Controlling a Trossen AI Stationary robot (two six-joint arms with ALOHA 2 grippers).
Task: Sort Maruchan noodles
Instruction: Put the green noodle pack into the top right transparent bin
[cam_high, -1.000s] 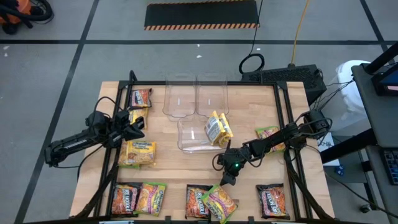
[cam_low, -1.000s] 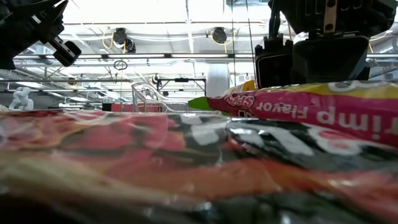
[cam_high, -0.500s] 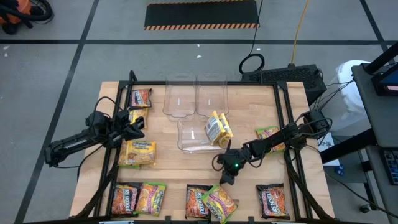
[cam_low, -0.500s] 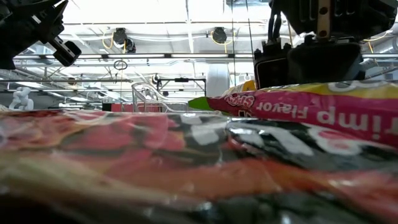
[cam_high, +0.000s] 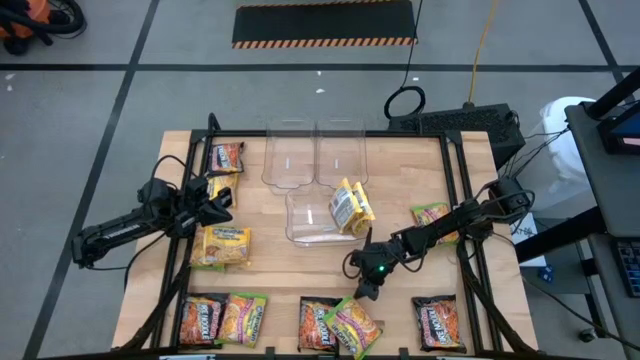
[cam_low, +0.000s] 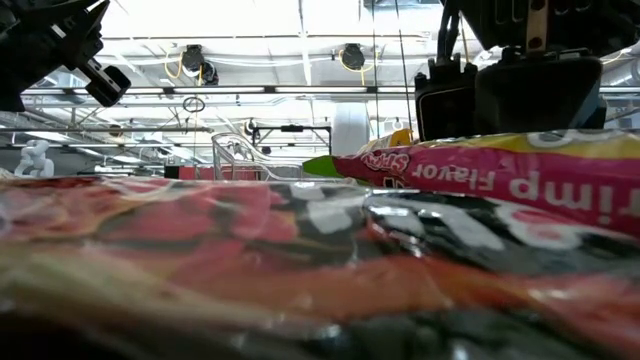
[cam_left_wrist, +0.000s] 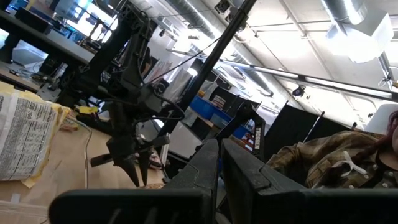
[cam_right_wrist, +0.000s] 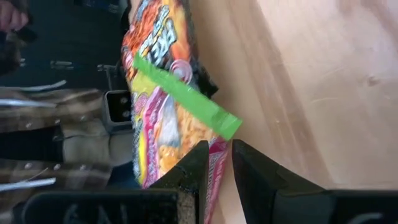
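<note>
the right gripper (cam_high: 366, 290) hovers just at 1 o'clock of the lime packet (cam_high: 352, 327) — its long axis runs 10-to-4 — fingers (cam_right_wrist: 252, 174) slightly apart, empty; left gripper (cam_high: 226, 196) nearly closed, empty.

eleven noodle packets (cam_high: 226, 246), three clear bins (cam_high: 314, 218)

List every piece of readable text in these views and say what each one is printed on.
"rimp Flavor" and "SOUP", upside down: on the pink band of the lime-green noodle packet nearest the low camera.
Fine black print on the back of the yellow packet in the left wrist view: too small to read.
Lettering on the orange-red packet in the right wrist view: too blurred to read.
Brand names on the packets on the table in the high view: too small to read.
</note>
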